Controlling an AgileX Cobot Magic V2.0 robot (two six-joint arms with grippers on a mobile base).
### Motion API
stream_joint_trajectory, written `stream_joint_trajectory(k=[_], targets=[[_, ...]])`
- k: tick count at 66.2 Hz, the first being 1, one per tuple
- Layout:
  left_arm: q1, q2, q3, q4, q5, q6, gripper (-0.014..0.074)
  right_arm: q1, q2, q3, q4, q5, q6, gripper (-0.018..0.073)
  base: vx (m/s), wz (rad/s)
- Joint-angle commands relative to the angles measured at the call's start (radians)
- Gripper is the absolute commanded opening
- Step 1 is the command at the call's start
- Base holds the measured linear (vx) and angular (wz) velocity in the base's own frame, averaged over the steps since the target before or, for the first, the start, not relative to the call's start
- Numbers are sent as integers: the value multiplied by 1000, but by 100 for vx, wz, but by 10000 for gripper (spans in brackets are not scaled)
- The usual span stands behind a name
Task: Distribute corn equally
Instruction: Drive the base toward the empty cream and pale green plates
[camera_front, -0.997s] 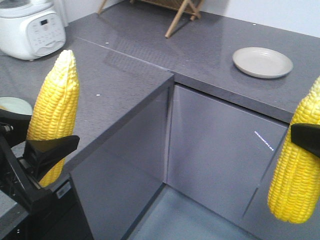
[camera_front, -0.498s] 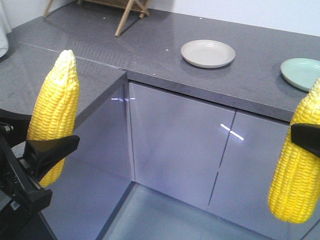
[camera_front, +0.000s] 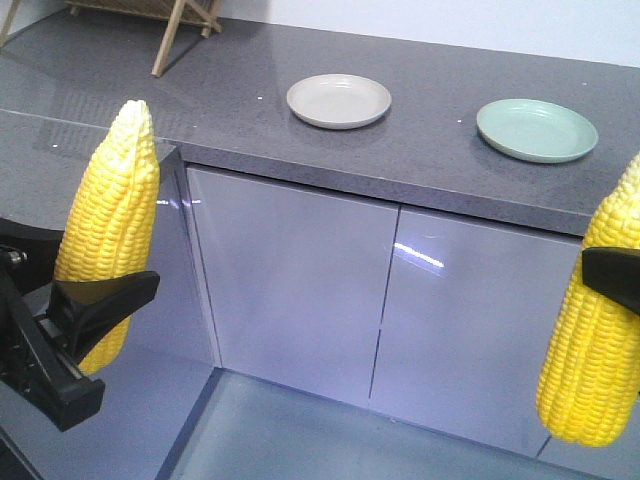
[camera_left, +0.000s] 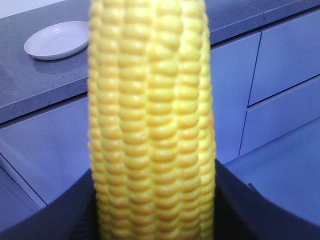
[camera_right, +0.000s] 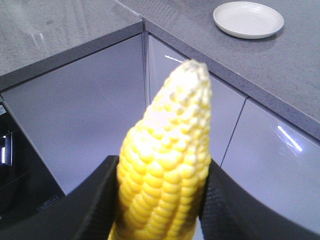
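Lying bare near counter's (camera_front: 430, 165) front edge: beige plate (camera_front: 339, 101), green plate (camera_front: 537, 130). Left claw (camera_front: 85, 275) clamps left cob (camera_front: 110, 200) upright; right claw (camera_front: 610, 275), right cob (camera_front: 590, 370).

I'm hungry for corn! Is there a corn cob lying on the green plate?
No, the green plate on the grey counter has nothing lying on it.

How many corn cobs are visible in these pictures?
2. The left cob is held in the left gripper, the right cob in the right gripper. Others may lie outside these views.
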Motion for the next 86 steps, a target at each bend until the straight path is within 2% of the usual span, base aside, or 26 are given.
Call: stream_joint_trajectory(k=[1,86], targets=[[-1,-7,-28,-11,-71,-8,224,-2,0,-25,16,-62,-3,225,-1,-20],[-1,-7,-28,-11,-71,-8,224,-2,0,-25,16,-61,-3,225,1,-13]])
